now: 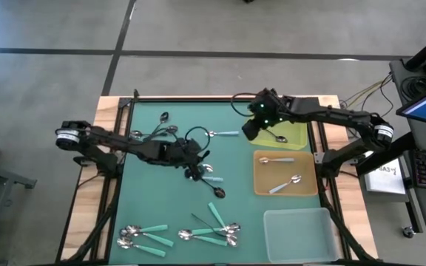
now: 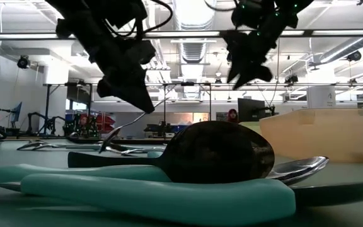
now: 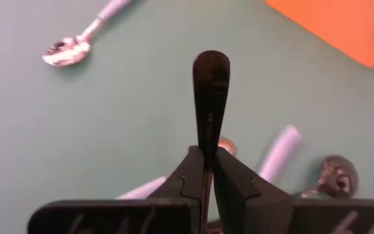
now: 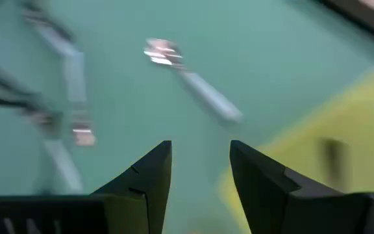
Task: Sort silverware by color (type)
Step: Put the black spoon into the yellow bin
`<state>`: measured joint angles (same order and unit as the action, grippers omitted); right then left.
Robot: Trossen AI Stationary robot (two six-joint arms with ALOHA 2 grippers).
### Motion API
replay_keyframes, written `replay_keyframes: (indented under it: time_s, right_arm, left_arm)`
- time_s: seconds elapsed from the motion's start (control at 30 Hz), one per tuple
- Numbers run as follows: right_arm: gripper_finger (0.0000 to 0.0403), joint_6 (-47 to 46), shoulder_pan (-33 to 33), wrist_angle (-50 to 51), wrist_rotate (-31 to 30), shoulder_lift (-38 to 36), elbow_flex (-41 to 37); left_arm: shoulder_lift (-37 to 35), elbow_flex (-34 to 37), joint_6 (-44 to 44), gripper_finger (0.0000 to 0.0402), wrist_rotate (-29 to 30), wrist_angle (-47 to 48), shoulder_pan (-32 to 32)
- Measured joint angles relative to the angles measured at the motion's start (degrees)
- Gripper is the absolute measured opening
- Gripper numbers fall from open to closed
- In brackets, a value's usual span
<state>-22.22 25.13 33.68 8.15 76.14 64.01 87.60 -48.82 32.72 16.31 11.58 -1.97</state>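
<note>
My left gripper is over the middle of the green mat, shut on a black-handled spoon. My right gripper is open and empty, hovering at the yellow tray's left edge, and shows in the high view as my right gripper. A light-blue spoon lies on the mat between the two grippers. Black spoons lie at the far left of the mat. Teal-handled spoons and more teal-handled spoons lie near the front edge. One black spoon rests in the yellow tray, and two light-blue spoons rest in the orange tray. My left gripper pinches the black spoon's handle between its two fingers, and the handle's rounded free end sticks out past the fingertips. In the low view the spoon slants down from the fingers to its bowl. Whether the bowl touches the mat I cannot tell.
The orange tray sits right of centre and a clear tray sits at the near right. More spoons and a black spoon lie just below my left gripper. Wooden table edges frame the mat.
</note>
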Motion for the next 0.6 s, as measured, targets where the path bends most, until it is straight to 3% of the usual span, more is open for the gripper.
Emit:
replay_keyframes:
  time_s: [0.23,0.43,0.6]
  right_arm:
    - [0.0148,-4.71,-4.49,-13.60,5.81,0.02,-2.09]
    - [0.0148,-8.99,-7.42,-21.97,5.54,0.60,-2.23]
    - [0.0148,-17.44,-8.26,-26.64,0.51,0.61,-2.28]
  left_arm:
    - [-0.27,0.00,-1.13,0.0001,2.70,-5.47,5.52]
    - [-0.30,0.00,2.90,0.0001,2.69,-17.49,8.32]
    - [-0.32,-0.02,3.60,0.0001,2.26,-23.58,8.85]
